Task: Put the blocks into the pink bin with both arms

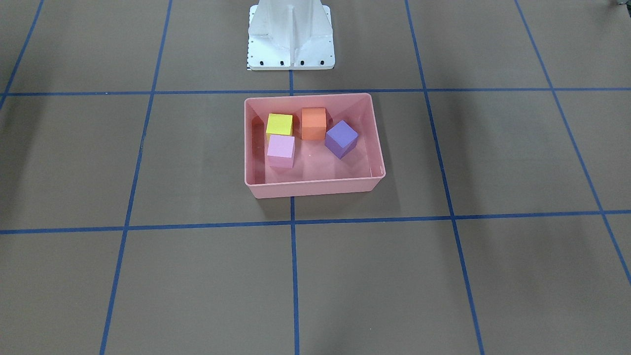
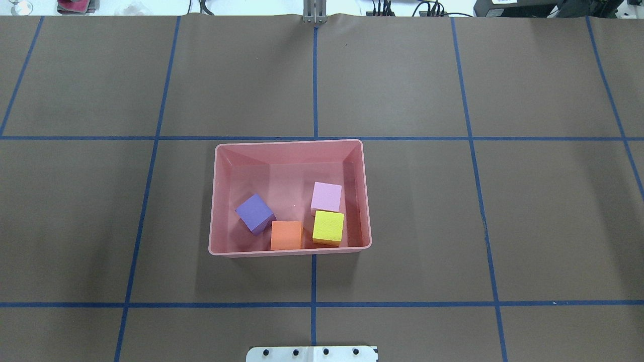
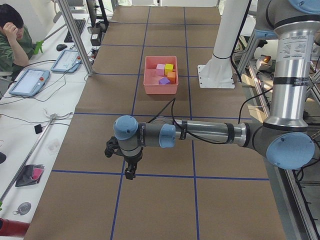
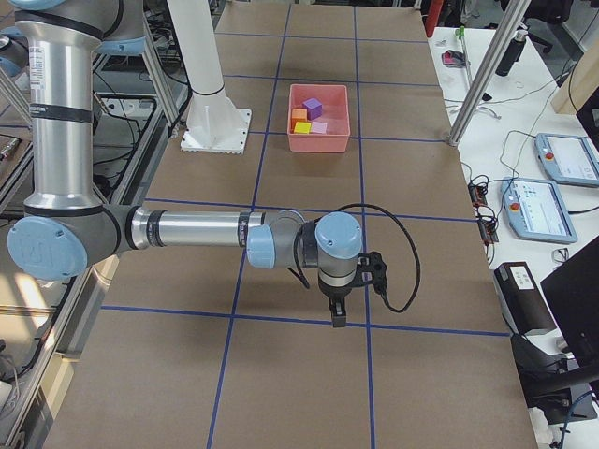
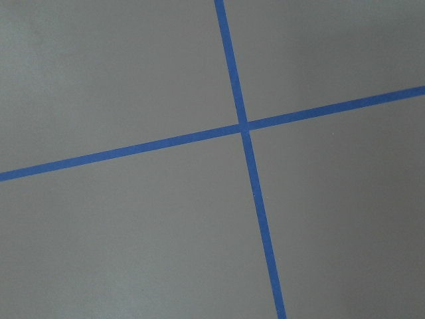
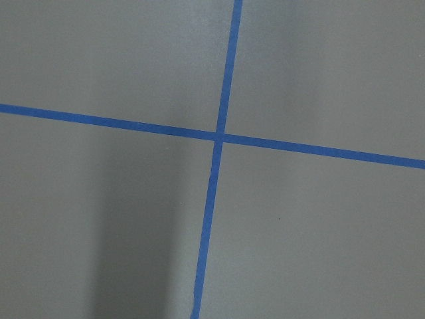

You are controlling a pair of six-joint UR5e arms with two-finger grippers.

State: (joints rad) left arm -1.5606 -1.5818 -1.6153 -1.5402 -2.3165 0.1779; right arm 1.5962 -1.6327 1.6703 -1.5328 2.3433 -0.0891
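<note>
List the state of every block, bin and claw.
pink bin: upright, holds all four blocks
orange block: inside bin, flat
yellow block: inside bin, flat
pink-lilac block: inside bin, flat
purple block: inside bin, turned askew
left claw: far from bin, grip unclear
right claw: far from bin, grip unclear

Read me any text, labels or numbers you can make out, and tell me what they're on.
No text is readable in any view.
Left arm: dark print up its side, too small to read.
Right arm: same print, too small to read.
Pendant screens: blurred.
Pink bin, blocks: no markings seen.
</note>
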